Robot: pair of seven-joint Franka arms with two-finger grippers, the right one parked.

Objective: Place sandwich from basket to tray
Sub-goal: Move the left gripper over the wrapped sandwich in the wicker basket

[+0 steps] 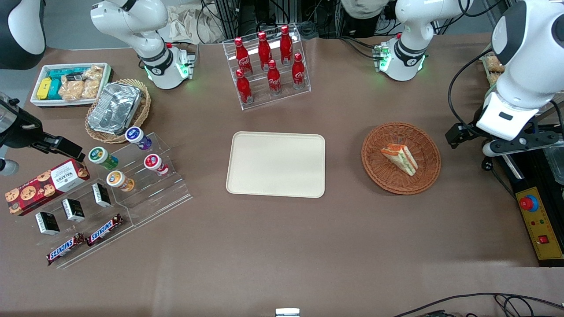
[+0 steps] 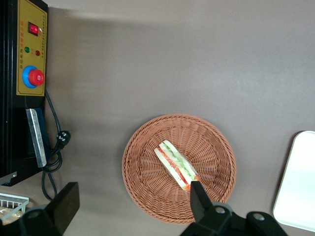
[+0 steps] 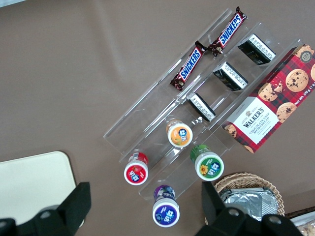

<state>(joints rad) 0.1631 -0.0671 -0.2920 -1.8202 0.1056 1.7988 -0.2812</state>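
The sandwich [image 1: 399,158], a pale wedge with orange-red and green layers, lies in the round reddish-brown basket [image 1: 379,176] on the brown table. The beige tray [image 1: 276,164] sits bare beside the basket, toward the parked arm's end. My gripper [image 1: 458,134] hangs well above the table beside the basket, toward the working arm's end. In the left wrist view the gripper [image 2: 134,201] is open wide with nothing between its fingers. One fingertip [image 2: 198,194] overlaps the end of the sandwich [image 2: 175,164] over the basket [image 2: 142,191]. An edge of the tray [image 2: 299,182] shows too.
A yellow control box with a red stop button [image 1: 539,224] lies at the working arm's end. A rack of red cola bottles [image 1: 269,66] stands farther from the camera than the tray. An acrylic stand of cups and snack bars [image 1: 114,185], a tan basket with foil container [image 1: 116,110] and a white bin [image 1: 70,83] fill the parked arm's end.
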